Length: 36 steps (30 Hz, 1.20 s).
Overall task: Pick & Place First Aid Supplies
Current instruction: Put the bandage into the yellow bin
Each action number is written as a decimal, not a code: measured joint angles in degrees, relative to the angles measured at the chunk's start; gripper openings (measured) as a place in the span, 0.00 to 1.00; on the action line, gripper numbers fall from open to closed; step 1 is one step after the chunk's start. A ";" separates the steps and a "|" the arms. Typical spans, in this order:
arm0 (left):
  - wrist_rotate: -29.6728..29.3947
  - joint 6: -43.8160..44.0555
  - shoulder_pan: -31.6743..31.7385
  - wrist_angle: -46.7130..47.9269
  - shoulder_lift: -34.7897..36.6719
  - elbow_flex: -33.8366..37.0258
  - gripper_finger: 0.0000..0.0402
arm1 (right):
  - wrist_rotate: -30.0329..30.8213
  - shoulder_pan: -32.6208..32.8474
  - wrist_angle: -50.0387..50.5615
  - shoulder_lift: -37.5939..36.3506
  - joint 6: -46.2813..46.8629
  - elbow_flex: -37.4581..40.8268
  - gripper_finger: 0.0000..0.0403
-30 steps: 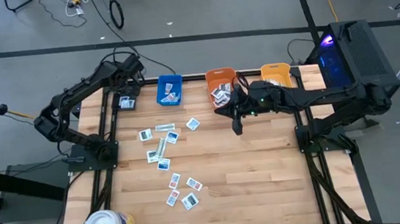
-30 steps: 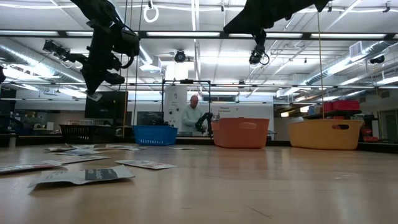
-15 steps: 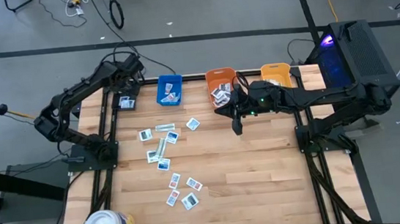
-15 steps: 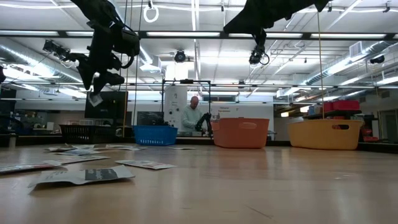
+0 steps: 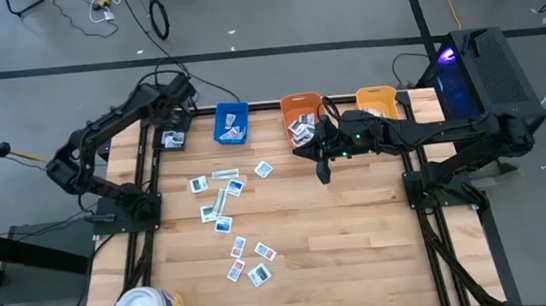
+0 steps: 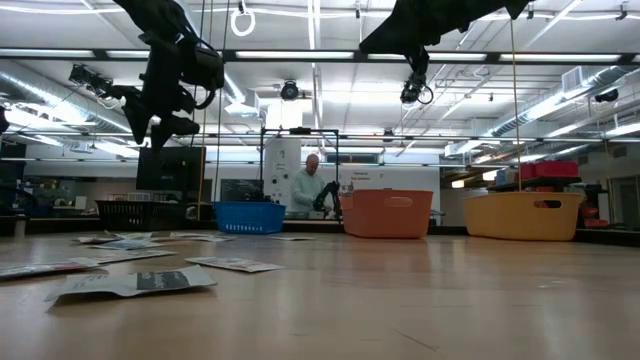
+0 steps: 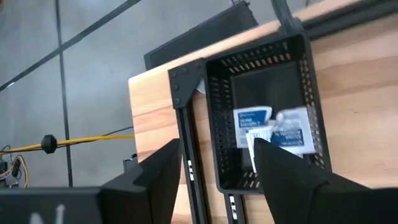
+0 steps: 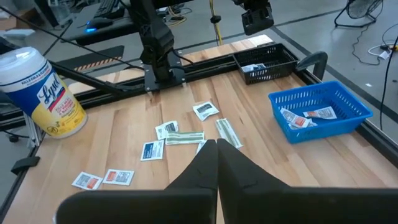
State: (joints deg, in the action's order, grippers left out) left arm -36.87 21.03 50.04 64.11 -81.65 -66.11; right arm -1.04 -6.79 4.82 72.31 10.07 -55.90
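While my left gripper [image 5: 173,132] hangs over the black basket [image 5: 171,140] at the table's [image 5: 361,235] 11 o'clock corner, its fingers stand apart with nothing between them, and the left wrist view shows a few white packets with blue print [image 7: 273,129] lying inside that basket. I read this as a drop just made, though that is my judgement.

My right gripper [image 5: 323,173] waits near 1 o'clock, just in front of the orange bin [image 5: 301,115], fingers pressed together and carrying nothing.

As for progress: some supplies are already sorted. The blue bin [image 5: 231,123] at 12 o'clock holds a couple of packets, the orange bin holds several, and the black basket has its few. I can see white packets in the yellow bin [image 5: 377,102].

Plenty is left. A loose cluster of packets and pale greenish strips [image 5: 219,193] lies left of centre, and a smaller group of packets [image 5: 247,258] sits nearer 7 o'clock, all flat on the wood. I would call the job partly done, with roughly a dozen pieces still to go.
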 joint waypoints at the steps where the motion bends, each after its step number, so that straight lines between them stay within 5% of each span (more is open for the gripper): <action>1: 0.83 -0.41 -0.01 0.44 0.23 -0.07 0.51 | -0.02 0.00 0.00 0.00 0.00 0.00 0.00; 11: 10.13 -0.65 -6.81 2.31 8.18 -2.30 0.51 | -0.02 0.00 0.37 0.00 -0.02 0.00 0.02; 20: 21.01 0.82 -19.05 0.11 17.54 -2.29 0.51 | -0.02 0.00 0.50 0.00 -0.02 0.00 0.03; 36: 22.14 1.88 -44.76 -6.54 21.75 1.85 0.51 | -0.04 1.45 0.55 0.00 4.40 0.00 0.03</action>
State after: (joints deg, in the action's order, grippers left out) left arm -14.73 22.91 5.29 57.56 -59.90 -64.25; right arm -1.08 -5.34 5.37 72.31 14.46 -55.90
